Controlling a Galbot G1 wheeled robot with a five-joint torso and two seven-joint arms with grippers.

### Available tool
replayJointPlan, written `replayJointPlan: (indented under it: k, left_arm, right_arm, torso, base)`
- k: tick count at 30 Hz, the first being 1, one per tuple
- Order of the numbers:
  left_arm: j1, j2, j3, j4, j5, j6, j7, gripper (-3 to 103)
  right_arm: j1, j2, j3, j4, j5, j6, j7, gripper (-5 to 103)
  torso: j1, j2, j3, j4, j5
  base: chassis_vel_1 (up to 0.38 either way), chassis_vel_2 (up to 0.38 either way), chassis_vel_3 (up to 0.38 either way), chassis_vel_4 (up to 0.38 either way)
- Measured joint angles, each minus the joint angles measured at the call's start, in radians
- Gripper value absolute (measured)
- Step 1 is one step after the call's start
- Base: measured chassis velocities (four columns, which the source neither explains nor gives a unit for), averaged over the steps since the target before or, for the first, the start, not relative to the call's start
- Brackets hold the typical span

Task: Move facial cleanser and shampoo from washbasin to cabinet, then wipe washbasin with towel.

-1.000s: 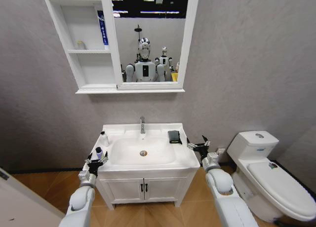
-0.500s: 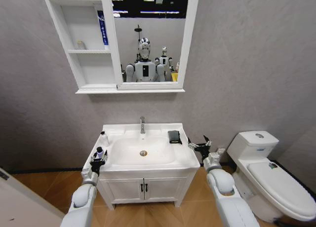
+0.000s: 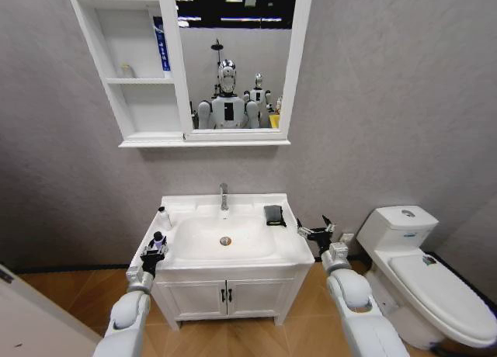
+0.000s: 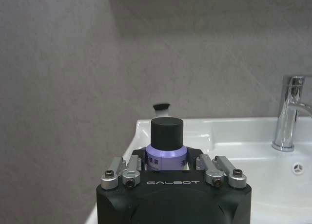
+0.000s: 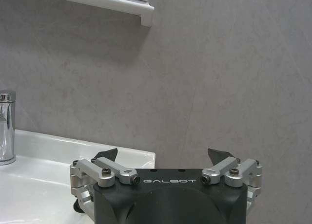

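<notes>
The fingers of the left gripper [image 4: 167, 158] have closed on the small purple bottle [image 4: 166, 151] with the black cap, standing at the front left corner of the washbasin [image 3: 289, 252]; a second ago they stood wide around it. That grasp looks ready for the lift toward the cabinet [image 3: 128, 81]. A second white bottle [image 3: 164, 218] waits just behind, along the left rim. The right gripper [image 3: 314, 231] is still just off the basin's right edge, fingers spread wide and empty. The towel [image 3: 273, 214] lies untouched beside the tap [image 3: 224, 195].
</notes>
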Motion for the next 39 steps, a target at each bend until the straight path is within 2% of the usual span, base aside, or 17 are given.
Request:
replayJointPlan:
  k: [2, 5, 6, 8, 9, 12, 13, 15, 16, 20, 24, 26, 27, 31, 35, 38, 39]
  left_arm:
    - [0.005, 0.035, 0.0, -0.04, -0.025, 0.03, -0.016, 43]
    - [-0.011, 0.149, -0.003, -0.161, -0.108, 0.126, -0.075, 43]
    - [-0.011, 0.149, -0.003, -0.161, -0.108, 0.126, -0.075, 43]
    - [-0.056, 0.218, -0.002, -0.229, -0.197, 0.204, -0.147, 43]
    - [-0.056, 0.218, -0.002, -0.229, -0.197, 0.204, -0.147, 43]
    - [-0.168, 0.286, 0.016, -0.264, -0.298, 0.301, -0.234, 43]
    - [-0.168, 0.286, 0.016, -0.264, -0.298, 0.301, -0.234, 43]
    - [-0.261, 0.33, 0.054, -0.254, -0.345, 0.37, -0.293, 43]
    - [-0.261, 0.33, 0.054, -0.254, -0.345, 0.37, -0.293, 43]
    - [-0.386, 0.424, 0.117, -0.254, -0.51, 0.524, -0.416, 43]
    - [-0.466, 0.481, 0.139, -0.256, -0.58, 0.567, -0.444, 43]
    - [-0.558, 0.529, 0.162, -0.249, -0.658, 0.59, -0.469, 43]
    - [-0.558, 0.529, 0.162, -0.249, -0.658, 0.59, -0.469, 43]
    - [-0.726, 0.588, 0.236, -0.175, -0.709, 0.597, -0.461, 43]
    - [-0.77, 0.597, 0.261, -0.146, -0.716, 0.597, -0.45, 43]
    - [-0.944, 0.591, 0.367, -0.02, -0.73, 0.586, -0.417, 43]
    - [-0.944, 0.591, 0.367, -0.02, -0.73, 0.586, -0.417, 43]
  right_arm:
    - [-0.002, 0.003, -0.004, 0.0, -0.004, 0.0, 0.0, 100]
    - [-0.009, 0.008, -0.019, 0.001, -0.015, 0.001, 0.003, 100]
    - [-0.009, 0.008, -0.019, 0.001, -0.015, 0.001, 0.003, 100]
    - [-0.013, 0.008, -0.029, 0.008, -0.019, 0.001, 0.007, 100]
    - [-0.013, 0.008, -0.029, 0.008, -0.019, 0.001, 0.007, 100]
    - [-0.024, 0.006, -0.037, 0.016, -0.028, -0.002, 0.014, 100]
    - [-0.024, 0.006, -0.037, 0.016, -0.028, -0.002, 0.014, 100]
    - [-0.037, -0.002, -0.046, 0.029, -0.028, -0.017, 0.025, 100]
    - [-0.037, -0.002, -0.046, 0.029, -0.028, -0.017, 0.025, 100]
    - [-0.055, -0.016, -0.042, 0.048, -0.03, -0.045, 0.041, 100]
    - [-0.077, -0.02, -0.027, 0.06, -0.03, -0.05, 0.045, 100]
    - [-0.103, -0.028, -0.012, 0.077, -0.029, -0.05, 0.045, 100]
    - [-0.103, -0.028, -0.012, 0.077, -0.029, -0.05, 0.045, 100]
    - [-0.132, -0.033, 0.011, 0.105, -0.029, -0.049, 0.044, 100]
    - [-0.137, -0.033, 0.014, 0.112, -0.028, -0.049, 0.044, 100]
    - [-0.15, -0.036, 0.021, 0.132, -0.025, -0.051, 0.044, 100]
    - [-0.15, -0.036, 0.021, 0.132, -0.025, -0.051, 0.044, 100]
  torso:
    - [0.0, 0.0, 0.0, 0.0002, -0.0001]
    - [0.0, 0.0, 0.0, 0.0002, 0.0]
    - [0.0, 0.0, 0.0, 0.0002, 0.0]
    - [0.0, 0.0, 0.0, 0.0001, 0.0]
    - [0.0, 0.0, 0.0, 0.0001, 0.0]
    - [0.0, 0.0, 0.0, -0.0001, 0.0001]
    - [0.0, 0.0, 0.0, -0.0001, 0.0001]
    - [0.0, 0.0, 0.0, -0.0002, -0.0002]
    - [0.0, 0.0, 0.0, -0.0002, -0.0002]
    - [0.0, 0.0, 0.0, 0.0001, -0.0004]
    - [0.0, 0.0, 0.0, 0.0, 0.0001]
    - [0.0, 0.0, 0.0, 0.0, 0.0]
    - [0.0, 0.0, 0.0, 0.0, 0.0]
    - [0.0, 0.0, 0.0, 0.0, 0.0001]
    - [0.0, 0.0, 0.0, 0.0, 0.0]
    - [0.0, 0.0, 0.0, 0.0, 0.0001]
    - [0.0, 0.0, 0.0, 0.0, 0.0001]
  base:
    - [0.0, 0.0, 0.0, 0.0]
    - [0.0, 0.0, 0.0, 0.0]
    - [0.0, 0.0, 0.0, 0.0]
    - [0.0, 0.0, 0.0, 0.0]
    - [0.0, 0.0, 0.0, 0.0]
    - [0.0, 0.0, 0.0, 0.0]
    - [0.0, 0.0, 0.0, 0.0]
    - [0.0, 0.0, 0.0, 0.0]
    - [0.0, 0.0, 0.0, 0.0]
    - [0.0, 0.0, 0.0, 0.0]
    - [0.0, 0.0, 0.0, 0.0]
    - [0.0, 0.0, 0.0, 0.0]
    - [0.0, 0.0, 0.0, 0.0]
    - [0.0, 0.0, 0.0, 0.0]
    - [0.0, 0.0, 0.0, 0.0]
    - [0.0, 0.0, 0.0, 0.0]
    - [0.0, 0.0, 0.0, 0.0]
